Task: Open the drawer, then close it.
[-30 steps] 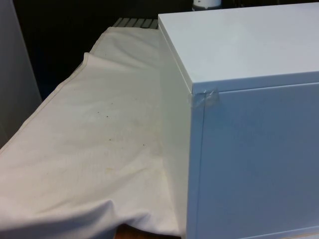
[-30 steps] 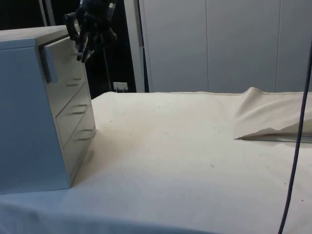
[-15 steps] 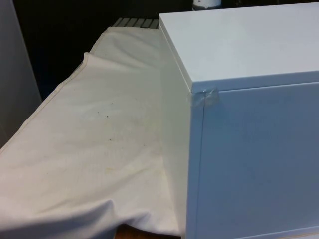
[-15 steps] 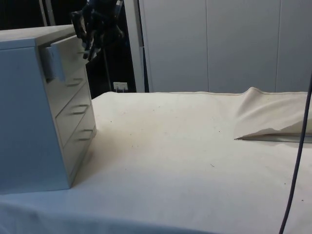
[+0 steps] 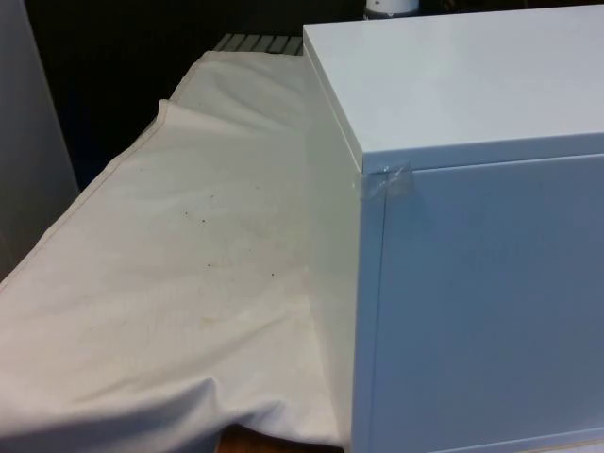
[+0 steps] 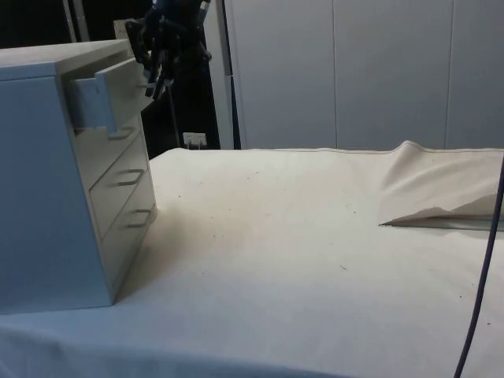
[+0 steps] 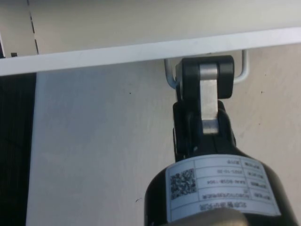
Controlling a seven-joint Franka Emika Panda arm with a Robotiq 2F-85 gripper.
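Observation:
A white chest of drawers (image 6: pixel 39 197) stands at the side view's left, and it turns its plain back (image 5: pixel 472 302) to the front view. Its top drawer (image 6: pixel 118 83) is pulled partly out of the body. My black gripper (image 6: pixel 157 75) is at that drawer's front, shut on the wire handle (image 7: pixel 241 75). In the wrist view one fingertip (image 7: pixel 206 77) lies across the handle, just below the drawer front's edge (image 7: pixel 117 52). The three lower drawers (image 6: pixel 126 185) are closed.
White cloth (image 5: pixel 189 264) covers the table and is rucked into a raised fold (image 6: pixel 441 189) at the side view's right. A black cable (image 6: pixel 480 299) hangs down there. A strip of tape (image 5: pixel 389 184) sits on the chest's back corner.
The top drawer has slid further out of the chest. My gripper has moved with it towards the side view's right.

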